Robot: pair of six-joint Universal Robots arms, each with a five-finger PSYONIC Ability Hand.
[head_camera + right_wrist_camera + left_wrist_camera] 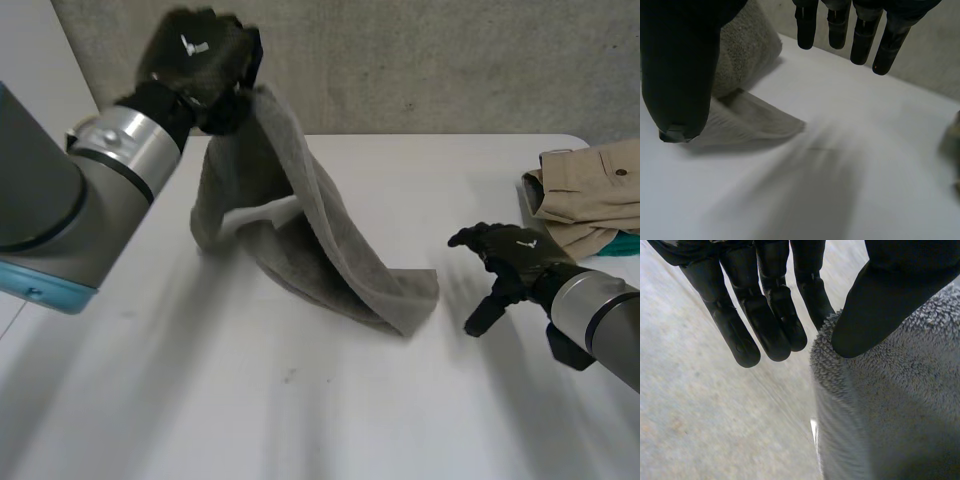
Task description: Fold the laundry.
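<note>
Left hand (200, 55) is up high over the bench's (300, 420) far left, clamped on the top edge of the grey towel (330, 240). In the left wrist view the thumb (880, 305) presses the terry edge against the nearest finger, and the other fingers (765, 325) are straight, off the cloth. The towel hangs from that grip and drapes down to the right. Its lower end lies on the bench near the middle.

Right hand (510, 258) is low over the bench at right, near the towel's lower end but not touching it. Its fingers are spread and relaxed, holding nothing.

A folded beige garment (590, 190) sits at the bench's far right edge, with something teal (625, 245) just beside it.
</note>
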